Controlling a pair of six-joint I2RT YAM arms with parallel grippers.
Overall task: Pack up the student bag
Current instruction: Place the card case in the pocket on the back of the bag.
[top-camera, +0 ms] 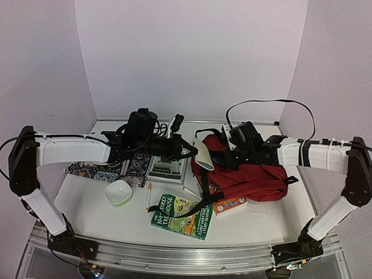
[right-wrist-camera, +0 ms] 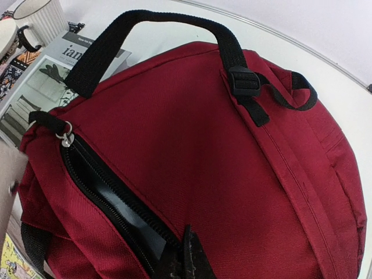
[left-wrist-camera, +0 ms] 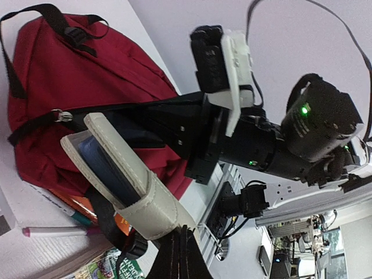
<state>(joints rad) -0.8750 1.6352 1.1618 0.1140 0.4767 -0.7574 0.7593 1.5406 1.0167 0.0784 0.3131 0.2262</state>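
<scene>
Jaws of my left gripper (left-wrist-camera: 181, 244) are pressed together on the lower end of a cream soft pouch with a blue inside (left-wrist-camera: 133, 192), which sticks up and away from the fingers, tilted towards the bag. Its far end hangs just beside the dark red soft fabric backpack (right-wrist-camera: 232, 145), near the zip but not yet in it.

My right gripper (right-wrist-camera: 185, 250) is pinched shut on the red cloth at the lip of the black zip opening (right-wrist-camera: 110, 197), holding that lip so the mouth gapes; a dark lining shows inside. The backpack lies flat on the right half of the white table (top-camera: 87, 218), in front of my right arm, its black carry handle (right-wrist-camera: 145, 26) turned away from me and an orange book (top-camera: 229, 204) partly under it.

Farther out lie a green paperback (top-camera: 183, 216), a small white bowl (top-camera: 118, 192), an orange pencil (top-camera: 148, 196), a patterned cloth (top-camera: 107, 170) and a grey magazine (right-wrist-camera: 52, 75).

I judge the step in hand to be putting the pouch into the bag. Next the left arm should turn the pouch end-on to the slit and slide it in along the zip, while the right holds the lip up; the gap looks narrow, so the pouch may catch on the edge.
</scene>
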